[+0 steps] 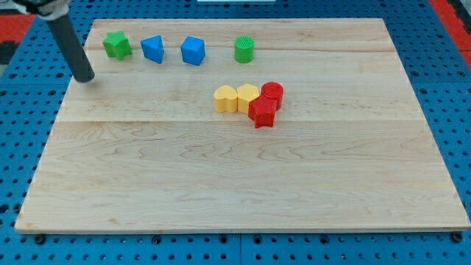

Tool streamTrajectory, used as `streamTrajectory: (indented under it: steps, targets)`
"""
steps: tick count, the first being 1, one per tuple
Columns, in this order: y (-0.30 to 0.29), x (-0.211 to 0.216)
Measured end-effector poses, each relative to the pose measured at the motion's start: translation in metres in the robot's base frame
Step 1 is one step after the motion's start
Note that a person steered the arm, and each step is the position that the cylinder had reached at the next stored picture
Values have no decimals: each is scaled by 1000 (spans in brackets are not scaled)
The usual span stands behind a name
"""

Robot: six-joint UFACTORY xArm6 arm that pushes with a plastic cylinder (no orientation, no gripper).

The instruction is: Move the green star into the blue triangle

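The green star lies near the board's top left corner. The blue triangle lies just to its right, a small gap between them. My tip rests on the board's left edge, below and to the left of the green star, apart from it. The dark rod slants up to the view's top left.
A blue cube-like block sits right of the triangle, and a green cylinder further right. Near the middle, a yellow heart, a yellow block, a red cylinder and a red star cluster together. The wooden board lies on a blue pegboard.
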State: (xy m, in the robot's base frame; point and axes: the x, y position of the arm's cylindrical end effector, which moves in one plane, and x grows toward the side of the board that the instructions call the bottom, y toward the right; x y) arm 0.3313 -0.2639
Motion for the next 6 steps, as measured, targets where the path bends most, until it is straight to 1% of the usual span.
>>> streamTrajectory:
  steps: [1,2,3,4,5,6]
  targets:
    - [3,-55]
    - [9,-80]
    - [74,-71]
    - [58,-71]
    - [14,-68]
    - [48,-53]
